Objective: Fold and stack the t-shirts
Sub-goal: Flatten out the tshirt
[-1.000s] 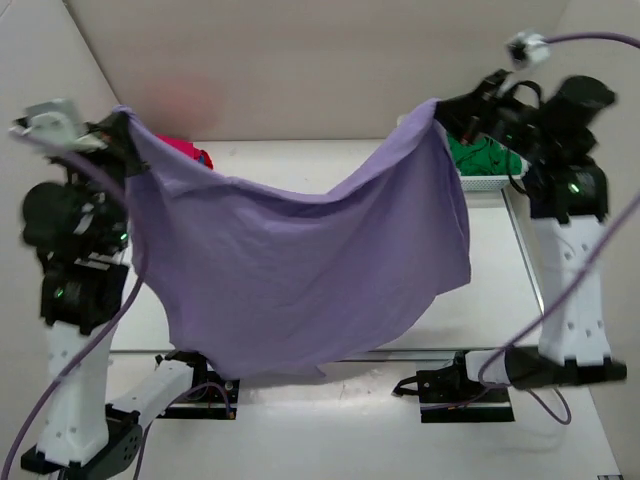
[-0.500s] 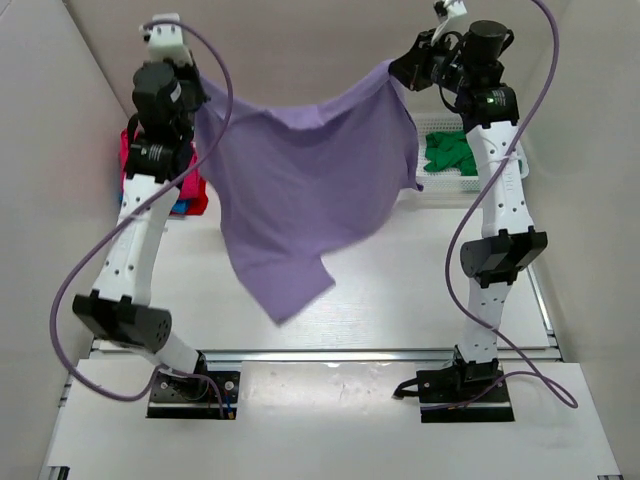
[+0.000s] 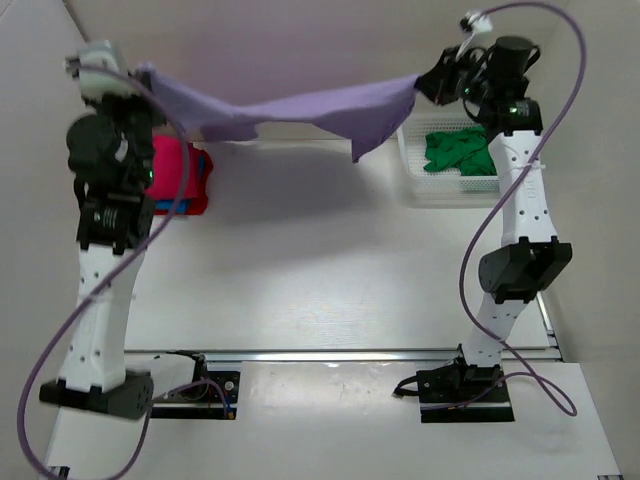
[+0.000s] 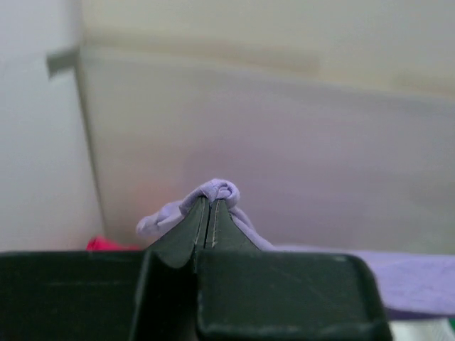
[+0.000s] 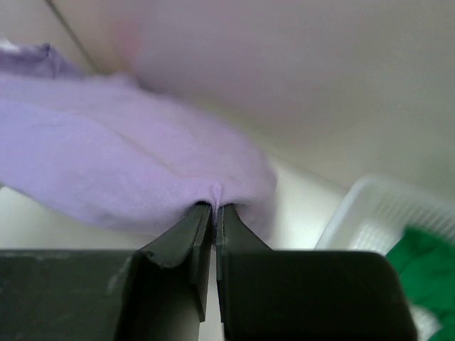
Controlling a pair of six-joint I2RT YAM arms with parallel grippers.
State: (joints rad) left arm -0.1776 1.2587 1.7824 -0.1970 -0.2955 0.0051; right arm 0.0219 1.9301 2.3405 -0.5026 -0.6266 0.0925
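Magenta shirt [image 3: 168, 170] half hidden behind left arm [image 3: 108, 200]; green shirt [image 5: 426, 263] cut by edge.

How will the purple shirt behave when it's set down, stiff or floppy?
Probably floppy: the purple shirt sags between the left gripper and right gripper, with a corner drooping. Likely light, since two small pinches hold it up. It may crumple rather than lie flat when lowered.
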